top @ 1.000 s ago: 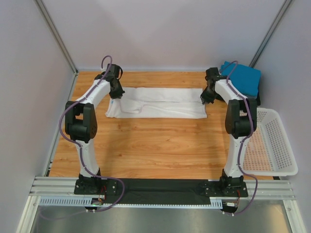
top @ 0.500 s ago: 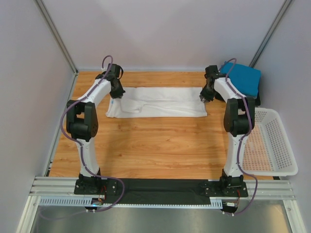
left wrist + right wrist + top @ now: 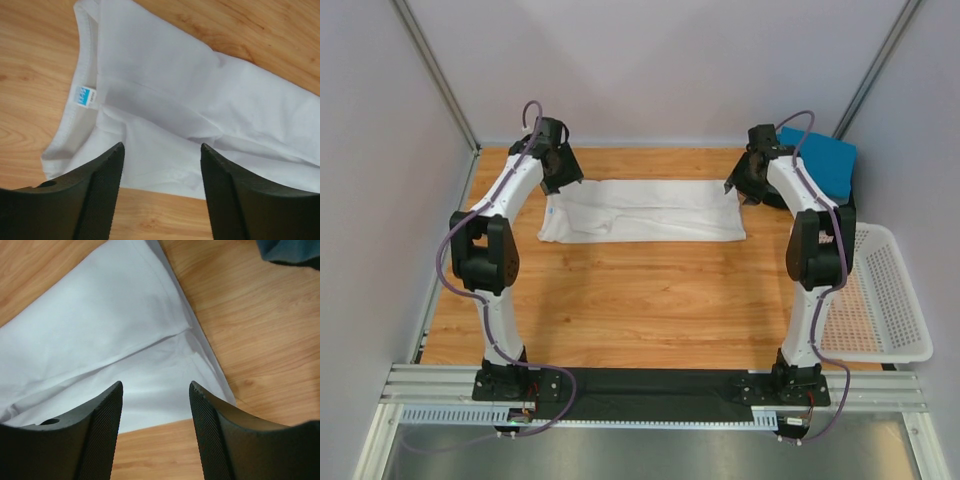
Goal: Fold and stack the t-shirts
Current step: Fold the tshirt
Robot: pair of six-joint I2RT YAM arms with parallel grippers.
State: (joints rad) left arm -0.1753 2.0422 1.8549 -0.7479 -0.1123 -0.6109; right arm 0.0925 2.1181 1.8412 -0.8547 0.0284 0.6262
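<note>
At the upper left of the top view the left gripper (image 3: 562, 180) hangs over the collar (image 3: 80, 75) end of the white t-shirt (image 3: 650, 210), jaws spread and holding nothing. The shirt lies across the far middle of the desk (image 3: 620, 300) as a long folded strip, lightly creased. It looks light, limp and likely to sag or unfold if lifted by one layer, so pinching all layers at the end corners seems best. The right gripper (image 3: 738, 188), likewise apart and empty, hovers over the hem end. The blue t-shirt (image 3: 820, 165) sits folded at upper right.
</note>
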